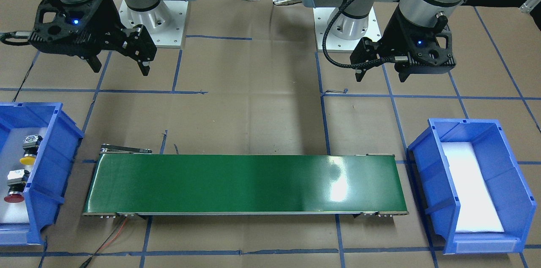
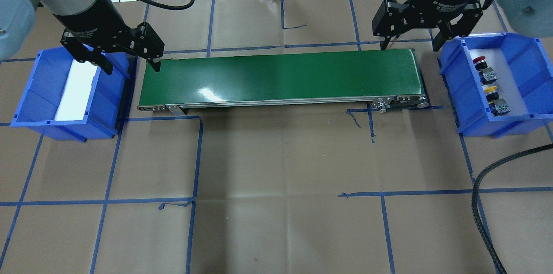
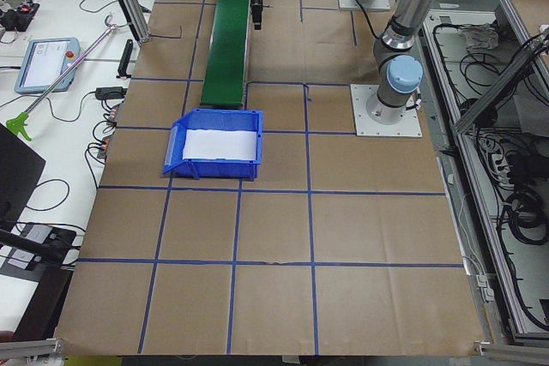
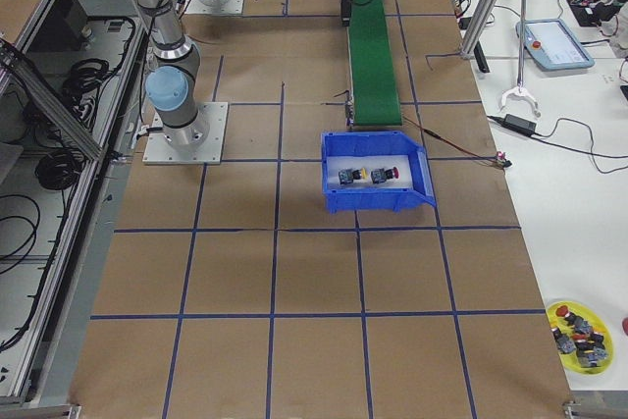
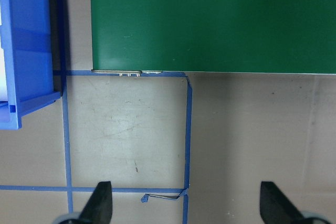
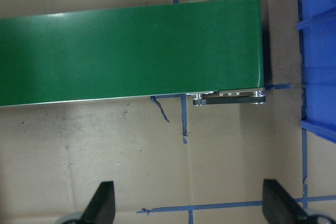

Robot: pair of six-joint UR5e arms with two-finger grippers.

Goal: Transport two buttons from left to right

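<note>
Both buttons are already sitting in the blue bin (image 2: pixel 458 92) on the robot's right: the red button (image 2: pixel 478 61) and the yellow button (image 2: pixel 490 90) are lying side by side on its white liner, apart from each other. The bin on the left (image 2: pixel 30 92) is holding only its liner, and the green conveyor (image 2: pixel 276 75) between them is carrying nothing. The left pincer (image 2: pixel 129 63) and the right pincer (image 2: pixel 410 40) are both hanging wide open above the surface, gripping nothing. The job is looking finished to me; the risk now is the right pincer dipping and clipping the bin wall, jolting the buttons about.
</note>
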